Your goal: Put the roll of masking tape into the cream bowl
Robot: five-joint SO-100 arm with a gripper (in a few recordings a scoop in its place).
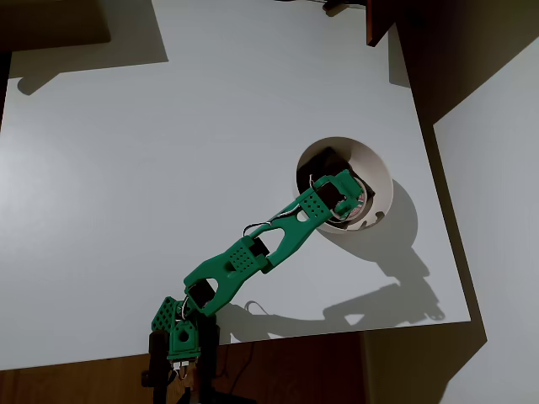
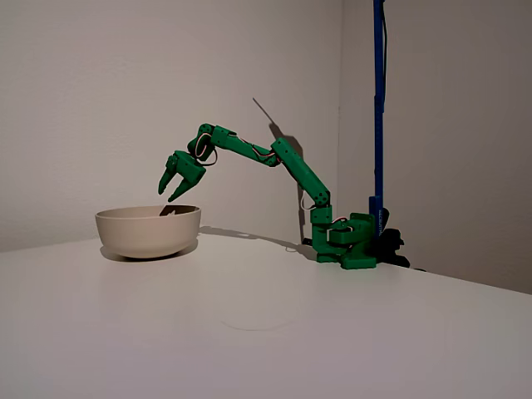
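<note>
Bare white table (image 2: pixel 274 341) was seen nearest the fixed camera. Beyond it, the gripper (image 2: pixel 170 194) was held above the cream bowl (image 2: pixel 148 232), its 2 fingers spread and empty. From overhead, the roll of masking tape (image 1: pixel 357 207) was glimpsed inside the bowl, mostly hidden. A careless descent could be judged to knock the rim.

Cream bowl (image 1: pixel 375 172): round, cream-white, smooth sloping sides, upright on the white counter (image 1: pixel 168 168), at about 3 o'clock from the overhead view's centre; in the fixed view (image 2: pixel 148 231) at 9 o'clock.

Roll of masking tape (image 1: pixel 358 204): pale ring, partly hidden, lying inside the bowl toward its 6 o'clock side in the overhead view.
</note>
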